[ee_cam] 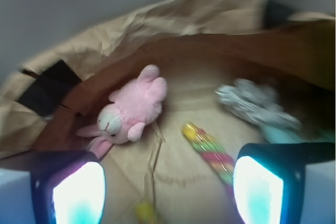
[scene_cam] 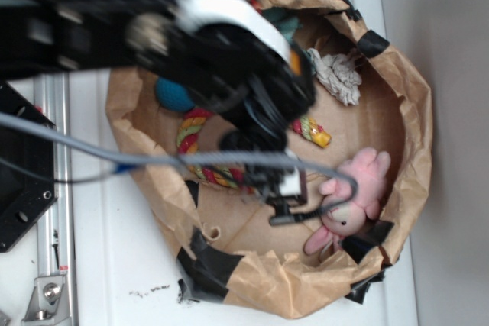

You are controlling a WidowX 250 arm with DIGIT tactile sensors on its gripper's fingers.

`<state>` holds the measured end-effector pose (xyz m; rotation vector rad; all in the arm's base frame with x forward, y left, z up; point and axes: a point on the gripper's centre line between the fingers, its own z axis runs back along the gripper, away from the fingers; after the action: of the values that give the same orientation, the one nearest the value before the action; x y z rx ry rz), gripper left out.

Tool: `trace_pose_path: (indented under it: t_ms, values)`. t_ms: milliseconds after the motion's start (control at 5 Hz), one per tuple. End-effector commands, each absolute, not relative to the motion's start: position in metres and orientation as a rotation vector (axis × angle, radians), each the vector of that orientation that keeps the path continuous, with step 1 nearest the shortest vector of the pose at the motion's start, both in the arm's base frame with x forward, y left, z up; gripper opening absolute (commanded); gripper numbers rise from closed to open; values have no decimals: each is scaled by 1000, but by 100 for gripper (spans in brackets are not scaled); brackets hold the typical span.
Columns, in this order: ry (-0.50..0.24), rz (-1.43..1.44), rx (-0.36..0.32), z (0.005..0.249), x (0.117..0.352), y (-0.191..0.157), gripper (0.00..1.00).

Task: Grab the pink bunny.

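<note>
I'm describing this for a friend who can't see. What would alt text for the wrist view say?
A pink bunny lies on the brown paper floor of a bin, near its wall, ahead of the open gripper. A multicoloured rope lies beside it and a grey-white crumpled toy further right; the picture is blurred.

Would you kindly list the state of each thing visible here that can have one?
pink bunny: lying on its side by the bin wall, not held.
gripper: open, empty, apart from the bunny.
rope toy: lying loose on the floor.
paper bin: rim crumpled, taped.
grey-white rag: crumpled on the floor.
</note>
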<state>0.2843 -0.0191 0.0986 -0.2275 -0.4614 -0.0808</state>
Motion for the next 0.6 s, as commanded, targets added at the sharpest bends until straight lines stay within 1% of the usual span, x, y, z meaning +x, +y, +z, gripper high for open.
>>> trace_pose_path:
  t_ms: [0,200,400]
  values:
    - [-504,-387,-220,77,343,-72,100]
    - [-451,-438,-251,50,349,-92,100]
    - [-398,-479,-231,27,343,-102,100]
